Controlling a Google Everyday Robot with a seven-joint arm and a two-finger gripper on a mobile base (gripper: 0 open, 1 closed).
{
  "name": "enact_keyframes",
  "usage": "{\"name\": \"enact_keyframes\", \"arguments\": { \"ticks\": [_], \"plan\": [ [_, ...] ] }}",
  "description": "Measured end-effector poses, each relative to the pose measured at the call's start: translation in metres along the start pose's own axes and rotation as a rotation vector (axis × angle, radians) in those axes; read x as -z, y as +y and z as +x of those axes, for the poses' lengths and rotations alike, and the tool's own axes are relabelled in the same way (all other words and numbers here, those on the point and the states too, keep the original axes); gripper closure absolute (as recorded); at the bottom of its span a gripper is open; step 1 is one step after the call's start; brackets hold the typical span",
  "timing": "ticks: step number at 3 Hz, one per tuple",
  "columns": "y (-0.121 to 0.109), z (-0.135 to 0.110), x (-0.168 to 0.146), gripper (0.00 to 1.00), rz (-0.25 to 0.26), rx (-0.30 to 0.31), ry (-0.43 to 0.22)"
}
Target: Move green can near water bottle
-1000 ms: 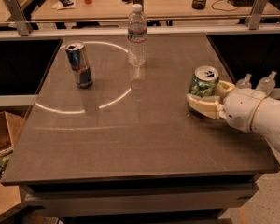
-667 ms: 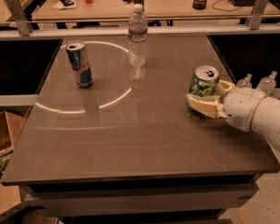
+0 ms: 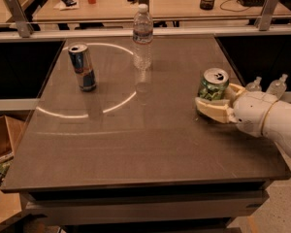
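Observation:
The green can (image 3: 213,83) stands upright on the right side of the dark table (image 3: 136,149). My gripper (image 3: 212,96) reaches in from the right and is shut on the green can, with one pale finger (image 3: 211,108) along its front and the other behind it. The can's base is at table level. The water bottle (image 3: 142,35), clear with a white cap, stands upright at the table's far middle, well to the left of and beyond the can.
A taller blue-and-silver can (image 3: 82,67) stands at the far left of the table. Two small clear dispenser bottles (image 3: 266,85) sit just behind my arm at the right edge. A metal rail (image 3: 145,30) and a cluttered desk lie beyond the far edge.

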State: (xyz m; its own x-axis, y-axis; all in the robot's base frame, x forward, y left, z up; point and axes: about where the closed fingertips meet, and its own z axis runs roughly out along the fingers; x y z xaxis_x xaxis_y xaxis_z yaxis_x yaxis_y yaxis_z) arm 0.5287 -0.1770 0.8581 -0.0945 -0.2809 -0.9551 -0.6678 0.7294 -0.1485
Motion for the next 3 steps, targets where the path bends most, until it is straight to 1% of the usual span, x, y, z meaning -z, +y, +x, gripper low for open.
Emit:
{"name": "enact_keyframes", "arguments": {
  "ticks": [1,2,3],
  "plan": [
    [-0.016,-0.014,-0.020,1.00,0.017,0.008,-0.012],
    [-0.042,-0.031,-0.045,1.00,0.052,0.020,-0.022],
    [-0.065,-0.047,-0.069,1.00,0.087,0.016,-0.037]
  ]
}}
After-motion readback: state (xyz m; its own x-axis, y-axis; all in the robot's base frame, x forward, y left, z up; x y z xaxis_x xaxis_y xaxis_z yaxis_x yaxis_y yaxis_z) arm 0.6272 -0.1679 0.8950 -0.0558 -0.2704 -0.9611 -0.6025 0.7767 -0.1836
